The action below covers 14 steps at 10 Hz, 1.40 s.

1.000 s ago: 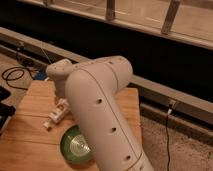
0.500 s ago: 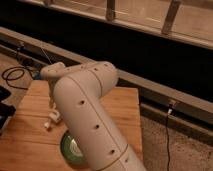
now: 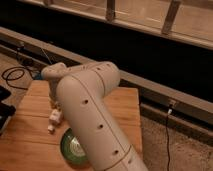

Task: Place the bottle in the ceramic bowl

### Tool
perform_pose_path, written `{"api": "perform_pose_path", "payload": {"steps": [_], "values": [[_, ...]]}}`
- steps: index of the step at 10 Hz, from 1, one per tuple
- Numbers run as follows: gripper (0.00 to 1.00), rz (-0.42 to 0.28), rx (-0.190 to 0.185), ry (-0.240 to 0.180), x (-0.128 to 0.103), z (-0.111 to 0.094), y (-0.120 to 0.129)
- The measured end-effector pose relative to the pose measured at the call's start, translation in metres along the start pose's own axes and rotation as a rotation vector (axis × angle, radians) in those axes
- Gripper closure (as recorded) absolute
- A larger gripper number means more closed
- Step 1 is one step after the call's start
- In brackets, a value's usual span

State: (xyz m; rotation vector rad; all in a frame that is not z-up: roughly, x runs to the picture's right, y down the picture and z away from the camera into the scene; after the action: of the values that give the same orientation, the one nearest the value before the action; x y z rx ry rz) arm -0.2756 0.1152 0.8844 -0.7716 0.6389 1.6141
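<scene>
At the far left we see a black cable (image 3: pixel 12 75) coiled on the floor, and below it a dark object (image 3: pixel 4 111) cut off by the edge of the view. Next comes the wooden table (image 3: pixel 27 142), which fills the lower left.

Near the middle of the table is the bottle (image 3: pixel 54 119), small and white, set at a slant with one end pointing down toward the near edge. The tool (image 3: pixel 55 105) sits right above the bottle's upper end, hanging down from the slim wrist section of the arm. It is so close that we cannot tell whether it touches the bottle, but it is partly open.

Just right of the bottle and nearer to us lies the ceramic bowl (image 3: pixel 71 147), green and glossy with pale rings inside. The bottle is outside it, close to its rim. The bowl's right side is hidden behind the big pale arm (image 3: pixel 95 115), which rises from the bottom edge and bends over the table.

Further right, past the table, a thin cable (image 3: pixel 167 134) hangs down over the speckled floor.
</scene>
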Motion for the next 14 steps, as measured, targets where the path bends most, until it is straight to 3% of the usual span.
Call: {"api": "perform_pose_path", "payload": {"steps": [2,3,5,7,9,10,11,13,14], "values": [[0.94,0.002,-0.030,-0.012,0.002,-0.006,-0.006],[0.99,0.003,-0.053,-0.017,0.003,-0.009,-0.008],[1.00,-0.004,-0.130,-0.039,0.003,-0.028,-0.020],[1.00,-0.008,-0.146,-0.052,0.006,-0.056,-0.027],[1.00,-0.058,-0.091,-0.085,0.018,-0.100,-0.017],[1.00,-0.072,-0.048,-0.099,0.022,-0.117,-0.020],[1.00,-0.093,0.019,-0.119,0.027,-0.139,-0.023],[1.00,-0.117,0.072,-0.120,0.031,-0.152,-0.035],[1.00,-0.134,0.084,-0.106,0.033,-0.155,-0.053]]}}
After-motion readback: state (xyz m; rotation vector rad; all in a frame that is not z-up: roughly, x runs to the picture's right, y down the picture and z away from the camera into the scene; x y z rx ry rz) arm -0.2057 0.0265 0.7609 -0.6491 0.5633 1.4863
